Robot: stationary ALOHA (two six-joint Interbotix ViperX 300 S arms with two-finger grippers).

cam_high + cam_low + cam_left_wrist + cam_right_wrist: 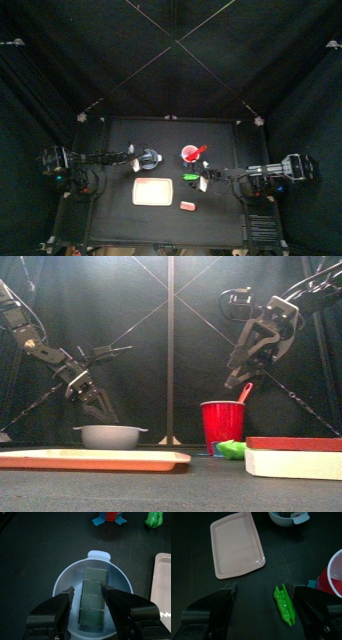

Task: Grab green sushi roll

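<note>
both tools gape wide, right tool over the green toy pea pod; no legible writing.

The green toy pea pod is a bright green, elongated piece with a bumpy, pod-like outline and a glossy surface. It lies flat on the dark tabletop, unheld and free of contact on all sides. In the top view the green toy pea pod sits right of the table's centre, at mid-depth. In the front view it appears low on the tabletop, side-on, right of centre. The left wrist view shows it as a small green shape near the frame edge; its details cannot be made out there.
</note>
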